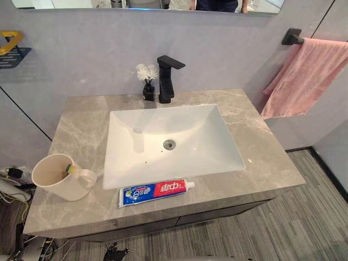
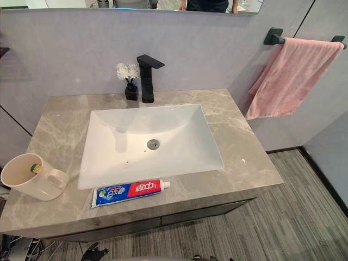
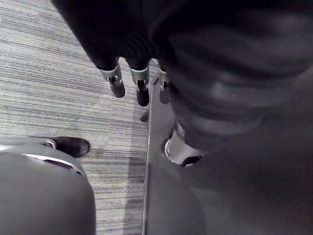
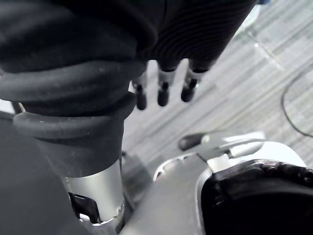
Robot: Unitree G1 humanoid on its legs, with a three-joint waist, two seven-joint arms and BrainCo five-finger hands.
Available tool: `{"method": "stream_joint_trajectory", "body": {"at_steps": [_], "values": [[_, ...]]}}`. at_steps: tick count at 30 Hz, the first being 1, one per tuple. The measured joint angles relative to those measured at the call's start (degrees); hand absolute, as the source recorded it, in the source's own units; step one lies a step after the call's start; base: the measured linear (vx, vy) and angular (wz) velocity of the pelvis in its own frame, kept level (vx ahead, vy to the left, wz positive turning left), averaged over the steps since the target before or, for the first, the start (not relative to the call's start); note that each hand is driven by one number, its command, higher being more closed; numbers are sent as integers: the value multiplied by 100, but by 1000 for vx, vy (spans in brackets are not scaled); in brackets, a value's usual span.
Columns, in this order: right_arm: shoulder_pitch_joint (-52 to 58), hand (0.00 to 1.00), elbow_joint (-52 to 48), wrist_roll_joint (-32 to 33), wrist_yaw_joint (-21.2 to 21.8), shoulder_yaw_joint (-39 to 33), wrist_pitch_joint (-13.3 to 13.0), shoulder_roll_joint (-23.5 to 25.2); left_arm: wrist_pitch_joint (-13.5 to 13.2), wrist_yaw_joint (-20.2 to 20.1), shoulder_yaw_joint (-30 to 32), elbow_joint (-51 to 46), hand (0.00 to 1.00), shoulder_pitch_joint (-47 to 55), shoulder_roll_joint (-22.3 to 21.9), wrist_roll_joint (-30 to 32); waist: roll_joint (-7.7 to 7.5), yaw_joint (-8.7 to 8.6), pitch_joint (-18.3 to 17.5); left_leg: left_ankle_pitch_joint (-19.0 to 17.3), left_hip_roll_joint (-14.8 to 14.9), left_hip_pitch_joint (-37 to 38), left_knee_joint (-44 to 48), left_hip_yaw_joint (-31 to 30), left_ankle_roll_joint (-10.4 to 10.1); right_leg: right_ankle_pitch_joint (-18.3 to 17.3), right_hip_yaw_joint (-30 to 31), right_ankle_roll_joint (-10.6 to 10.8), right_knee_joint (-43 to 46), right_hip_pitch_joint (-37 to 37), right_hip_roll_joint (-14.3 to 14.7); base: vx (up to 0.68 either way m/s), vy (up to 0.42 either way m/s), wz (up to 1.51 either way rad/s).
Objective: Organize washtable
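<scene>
Toothpaste (image 1: pixel 156 192) lies flat along the front edge of the counter (image 1: pixel 261 152), just before the white sink (image 1: pixel 206 130), far from either hand's fingers. A cream cup (image 1: pixel 54 182) stands at the counter's front left corner, handle toward the sink, with a toothbrush (image 1: pixel 69 169) inside it. Behind the sink stands a black tap (image 1: pixel 166 79), and a small black vase of white flowers (image 1: pixel 148 89) stands just to its left. A pink towel (image 1: pixel 304 76) hangs from a black bar (image 1: pixel 292 37) on the back wall, right of the sink.

The left hand (image 3: pixel 117 44) hangs with its fingers (image 3: pixel 142 90) straight and loosely spread, holding nothing; past their tips is striped grey floor (image 3: pixel 49 73). The right hand (image 4: pixel 195 34) hangs the same way, fingers (image 4: pixel 163 90) relaxed and empty, with floor beyond their tips.
</scene>
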Motion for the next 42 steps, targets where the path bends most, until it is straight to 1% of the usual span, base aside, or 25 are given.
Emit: {"method": "stream_joint_trajectory", "body": {"at_steps": [2, 3, 4, 5, 7, 10, 13, 15, 16, 17, 20, 21, 22, 23, 24, 27, 28, 29, 30, 31, 32, 35, 37, 40, 42], "values": [[-18, 0, -2, 251, -5, 21, -12, -1, -16, 2, -22, -29, 0, -24, 1, -10, 11, 5, 15, 29, -73, -340, 229, -397, 40, -1, -376, 1, 0, 12, -70, -20, -52, 103], [-30, 0, -10, 436, -15, 112, -32, -23, -36, 3, -48, -90, 0, -54, -5, -70, -18, 18, 72, 80, -158, -581, 407, -758, 82, -5, -707, 5, 7, 80, -127, -18, -53, 157], [-41, 0, -30, 604, -26, 161, -65, -33, -55, 14, -115, -207, 0, -89, -17, -165, 12, 85, 211, 213, -283, -749, 535, -1135, 79, -9, -1061, 9, 26, 164, -204, -28, -65, 163], [-29, 0, -34, 651, -32, 172, -83, -40, -70, 32, -170, -238, 0, -130, -31, -230, 25, 168, 277, 287, -341, -832, 571, -1306, 79, -11, -1215, 10, 47, 199, -237, -71, -61, 160], [-196, 0, -28, 696, -120, 188, -129, -202, -133, 83, -254, -303, 0, -147, -132, -394, 168, 346, 418, 495, -402, -1025, 456, -1670, 60, -144, -1697, 133, 254, 199, -358, -103, -28, 126], [-437, 0, -76, 664, -127, 125, -221, -210, -120, 137, -228, -282, 0, 61, -168, -452, 190, 315, 432, 612, -344, -974, 111, -1542, 103, -297, -1983, 189, 547, 181, -476, -82, 27, 60], [-420, 0, -76, 613, -123, -63, -213, -184, -124, 130, -130, -200, 0, 120, -159, -646, 182, 267, 437, 579, -231, -1073, 373, -796, 138, -341, -2137, 244, 746, 185, -737, -147, 100, 23], [-382, 0, -60, 570, -112, -63, -178, -191, -123, 125, -129, -155, 0, 165, -163, -828, 157, 227, 422, 515, -346, -1116, 514, -738, 200, -323, -2075, 284, 816, 174, -862, -71, 159, -3], [-349, 0, -58, 550, -94, -60, -173, -120, -132, 124, -130, -158, 0, 218, -119, -912, 88, 167, 383, 504, -403, -1137, 531, -737, 206, -300, -2068, 323, 814, 170, -907, -57, 175, -2], [-272, 0, -57, 456, -82, -61, -130, -29, -128, 123, -134, -125, 0, 260, -47, -1021, -33, 155, 306, 481, -466, -1173, 538, -711, 188, -253, -2010, 401, 810, 109, -966, -34, 115, -7], [-213, 0, -28, 377, -92, -117, -72, -9, -126, 114, -163, -122, 0, 261, 16, -1056, -132, 160, 217, 485, -483, -1130, 512, -522, 191, -195, -1815, 458, 785, 1, -1027, -20, 70, -33], [-212, 0, -31, 377, -101, -232, -67, -9, -125, 115, -226, -120, 0, 275, 42, -1048, -122, 162, 201, 501, -488, -1044, 469, -397, 213, -148, -1675, 473, 753, -29, -1046, -7, 42, -61], [-213, 0, -37, 378, -109, -329, -68, -16, -125, 111, -280, -114, 0, 275, 57, -1023, -176, 161, 161, 509, -498, -917, 400, -253, 227, -64, -1508, 463, 688, -31, -1060, -7, 42, -68], [-209, 0, -40, 379, -121, -363, -69, -18, -125, 108, -329, -91, 0, 278, 70, -989, -124, 154, 173, 518, -514, -855, 330, -185, 241, -27, -1426, 475, 660, -50, -1071, -18, 45, -70], [-190, 0, -38, 390, -130, -464, -64, -11, -121, 89, -472, 0, 0, 267, 114, -889, -147, 140, 93, 565, -560, -758, 175, -39, 276, 19, -1253, 483, 633, -129, -1109, -23, 65, -69], [-160, 0, -39, 407, -130, -485, -25, 21, -126, -7, -758, 4, 0, 237, 168, -548, -42, 130, -15, 718, -650, -604, -365, 346, 311, 94, -799, 350, 653, -496, -1112, -23, 63, -64], [-164, 0, -39, 406, -125, -484, 0, 51, -124, -8, -830, 4, 0, 227, 179, -504, -16, 106, -31, 757, -658, -607, -473, 395, 316, 75, -679, 207, 714, -638, -1091, 13, 53, -40], [-167, 0, -53, 414, -114, -537, 23, 66, -115, -12, -867, 6, 0, 237, 177, -463, 16, -5, -35, 776, -656, -611, -545, 388, 324, -24, -549, -135, 830, -729, -994, 43, 39, -21], [-165, 0, -54, 414, -114, -538, 26, 85, -108, -24, -877, 48, 0, 235, 196, -426, 19, -67, -6, 774, -609, -611, -558, 372, 322, -49, -438, -286, 916, -738, -908, 37, 20, -14], [-152, 0, -53, 421, -113, -535, 24, 112, -92, -33, -876, 60, 0, 252, 208, -422, 8, -97, -8, 760, -501, -519, -606, 391, 306, -23, -313, -346, 953, -716, -775, 60, -19, -15], [-148, 0, -47, 416, -111, -511, 27, 113, -90, -59, -875, 60, 0, 255, 220, -412, 38, -96, 9, 750, -411, -431, -673, 424, 278, -22, -237, -347, 991, -713, -660, 66, -56, -26], [-171, 0, -38, 394, -108, -460, 17, 145, -86, -142, -851, 68, 0, 239, 279, -365, -58, 16, -46, 790, -123, -277, -707, 497, 160, -24, -230, -341, 908, -671, -351, 141, -130, -28], [-195, 0, -41, 382, -109, -456, -1, 113, -86, -139, -810, 90, 0, 239, 252, -364, -105, 15, -72, 793, -85, -260, -661, 463, 160, -24, -237, -340, 730, -565, -294, 145, -108, -5], [-187, 0, -29, 338, -91, -460, -6, 90, -88, -128, -667, 128, 0, 236, 143, -373, 0, 12, -45, 792, -88, -237, -615, 373, 160, -20, -253, -335, 455, -368, -270, 100, -68, 3], [-186, 0, -31, 336, -94, -445, -11, 74, -96, -132, -642, 175, 0, 230, 134, -383, 9, 13, -33, 792, -84, -243, -550, 326, 159, 16, -326, -277, 388, -281, -269, 56, -47, 9]]}}
